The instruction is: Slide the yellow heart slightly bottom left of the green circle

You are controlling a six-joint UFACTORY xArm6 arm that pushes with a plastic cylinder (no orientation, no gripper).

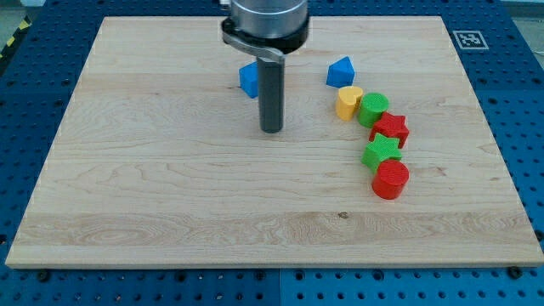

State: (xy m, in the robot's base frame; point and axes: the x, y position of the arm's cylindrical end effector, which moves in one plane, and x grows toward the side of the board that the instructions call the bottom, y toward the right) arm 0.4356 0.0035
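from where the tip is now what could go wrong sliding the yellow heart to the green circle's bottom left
The yellow heart already touches the green circle, so a push from my tip on the view's left could shove both. The circle leans on the red star, so the whole chain might shift. The blue block sits just above.

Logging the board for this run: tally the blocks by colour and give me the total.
Blue: 2, one partly behind the rod and one at
Yellow: 1, the yellow heart
Green: 2, the green circle and a green star
Red: 2, a red star and a red cylinder
Total: 7
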